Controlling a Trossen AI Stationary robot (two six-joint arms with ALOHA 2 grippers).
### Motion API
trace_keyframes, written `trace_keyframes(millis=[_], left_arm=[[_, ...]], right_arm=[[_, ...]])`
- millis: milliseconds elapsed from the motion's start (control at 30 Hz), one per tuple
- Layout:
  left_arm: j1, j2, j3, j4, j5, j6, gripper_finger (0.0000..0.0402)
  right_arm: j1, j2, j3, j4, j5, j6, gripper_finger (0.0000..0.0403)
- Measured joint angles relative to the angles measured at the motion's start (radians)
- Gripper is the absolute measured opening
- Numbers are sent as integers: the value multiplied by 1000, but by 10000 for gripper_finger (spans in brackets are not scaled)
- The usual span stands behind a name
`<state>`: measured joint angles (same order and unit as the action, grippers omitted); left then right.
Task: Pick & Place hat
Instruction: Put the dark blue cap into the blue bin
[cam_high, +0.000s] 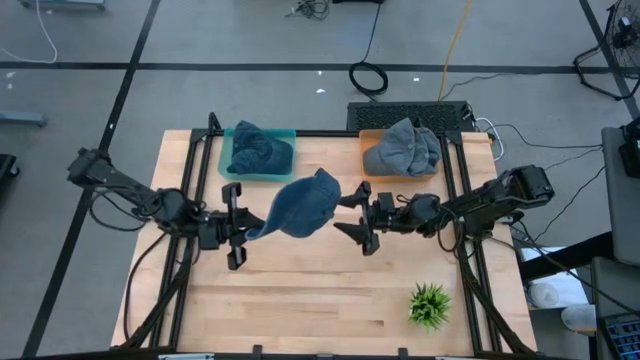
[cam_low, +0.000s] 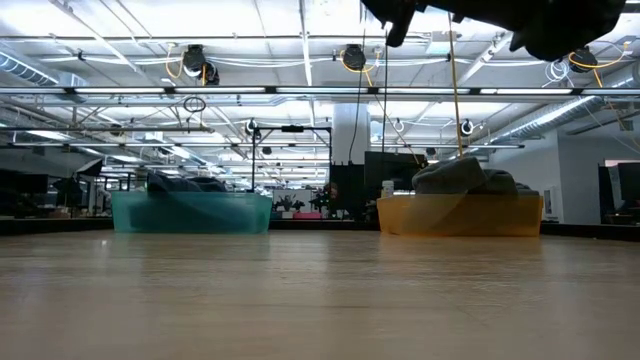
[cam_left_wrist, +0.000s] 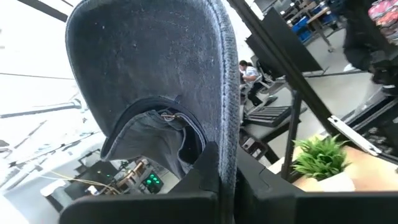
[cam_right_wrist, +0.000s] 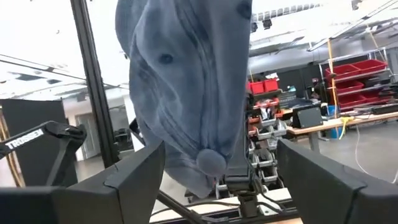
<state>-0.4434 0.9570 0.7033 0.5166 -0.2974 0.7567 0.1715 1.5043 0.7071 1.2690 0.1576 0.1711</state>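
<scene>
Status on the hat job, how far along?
Done: teal bin and orange bin each hold a hat. In hand: blue cap, lifted off the table, clamped in the left gripper; right gripper beside it, jaws open. Left: binning this cap.

Teal bin (cam_low: 190, 212) left w/ dark hats, orange bin (cam_low: 460, 215) right w/ grey hat (cam_low: 462, 176) — both at table's (cam_low: 320, 300) far edge.

A blue denim hat (cam_high: 303, 205) hangs lifted above the table's middle, brim pinched, crown sagging.
</scene>
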Motion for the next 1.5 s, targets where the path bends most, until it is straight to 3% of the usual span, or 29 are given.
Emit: trace_keyframes(millis=[467, 733, 933, 1500], left_arm=[[35, 197, 1, 439, -70, 105, 7], [55, 314, 2, 753, -70, 75, 7], [97, 389, 50, 778, -7, -4, 7], [148, 626, 231, 769, -65, -33, 7]], right_arm=[[12, 0, 0, -40, -2, 0, 294], [14, 0, 0, 64, -1, -13, 291], [14, 0, 2, 70, 26, -18, 288], [15, 0, 11, 74, 24, -60, 283]])
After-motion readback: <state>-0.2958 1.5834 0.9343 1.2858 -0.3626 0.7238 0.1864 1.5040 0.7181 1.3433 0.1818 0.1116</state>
